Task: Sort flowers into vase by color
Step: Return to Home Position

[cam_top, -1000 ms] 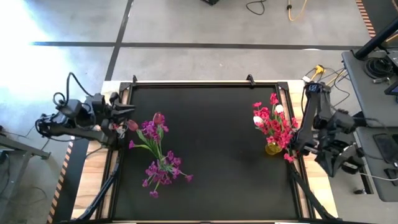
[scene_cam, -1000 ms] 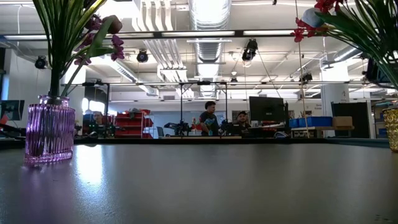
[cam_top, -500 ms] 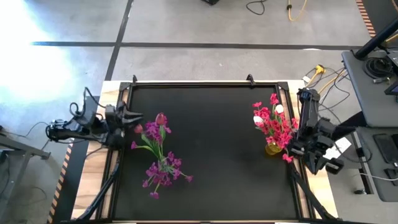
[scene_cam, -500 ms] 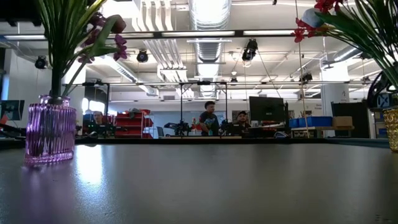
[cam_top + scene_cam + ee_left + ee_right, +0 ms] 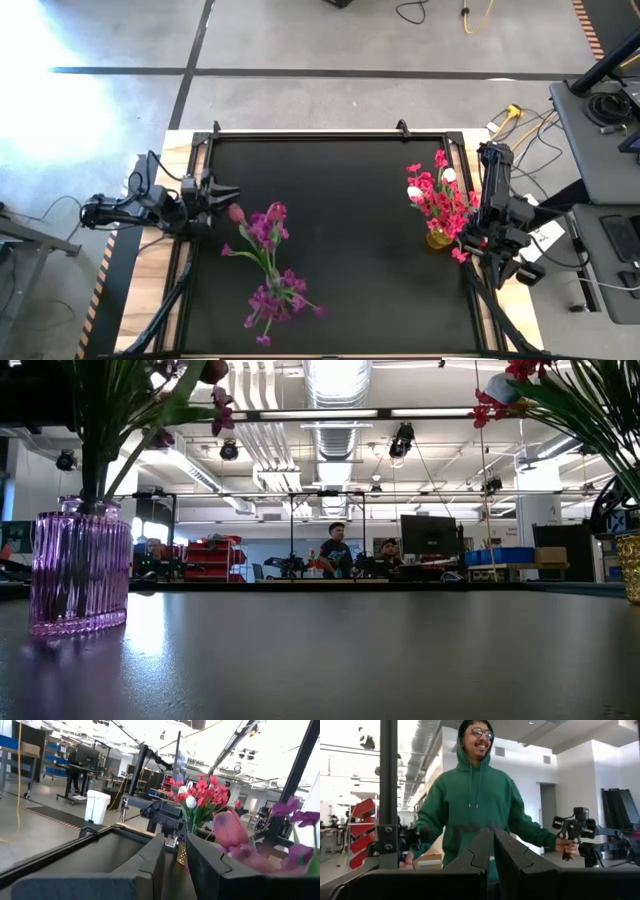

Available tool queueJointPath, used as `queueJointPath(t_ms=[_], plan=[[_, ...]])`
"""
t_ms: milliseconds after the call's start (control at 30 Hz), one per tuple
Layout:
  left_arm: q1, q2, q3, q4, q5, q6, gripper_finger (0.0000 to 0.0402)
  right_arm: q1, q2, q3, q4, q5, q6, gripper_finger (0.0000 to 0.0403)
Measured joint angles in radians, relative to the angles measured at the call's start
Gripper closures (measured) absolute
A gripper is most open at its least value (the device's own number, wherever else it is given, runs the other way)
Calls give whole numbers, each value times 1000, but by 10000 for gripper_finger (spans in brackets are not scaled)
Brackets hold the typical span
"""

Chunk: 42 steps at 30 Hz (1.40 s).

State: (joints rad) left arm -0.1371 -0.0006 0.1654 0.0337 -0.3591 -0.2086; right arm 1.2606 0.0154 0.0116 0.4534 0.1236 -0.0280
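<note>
Displacement of the purple vase (image 5: 78, 570) and its purple-magenta flowers (image 5: 268, 228) within the last second, well apart from the yellow vase (image 5: 438, 239) of red flowers (image 5: 440, 200), spills nothing, so sorting appears complete; left gripper (image 5: 230, 192), narrowly parted and empty, sits beside the purple vase; right gripper (image 5: 492, 832), closed, farther off.

A black tabletop (image 5: 340, 230) fills the high view's centre. On the grey floor, a dark tape line (image 5: 300, 72) runs at 12 o'clock and a yellow cable (image 5: 478, 15) lies at 1. Beyond the table stand a person in a green hoodie (image 5: 475, 805) and two people (image 5: 338, 550) beside a monitor (image 5: 428, 535). Red cabinets (image 5: 212, 557) are at their 9 o'clock.
</note>
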Motion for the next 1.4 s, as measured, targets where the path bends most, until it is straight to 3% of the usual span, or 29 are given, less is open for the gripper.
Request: queueJointPath(t_ms=[333,500,667,900,1133,1400], plan=[[2,0,79,62,-20,80,338,0,-1,0,-36,7,-37,385],[2,1,97,-62,17,103,338,0,-1,-1,-44,7,-37,385],[2,1,21,-45,18,95,338,0,-1,-1,-44,8,-36,385],[2,0,-152,218,18,84,338,0,-1,-1,-26,8,-33,385],[3,0,-155,198,10,59,338,0,-1,-1,-29,9,-32,385],[3,20,-153,29,14,119,338,0,0,-1,-34,38,-71,385]])
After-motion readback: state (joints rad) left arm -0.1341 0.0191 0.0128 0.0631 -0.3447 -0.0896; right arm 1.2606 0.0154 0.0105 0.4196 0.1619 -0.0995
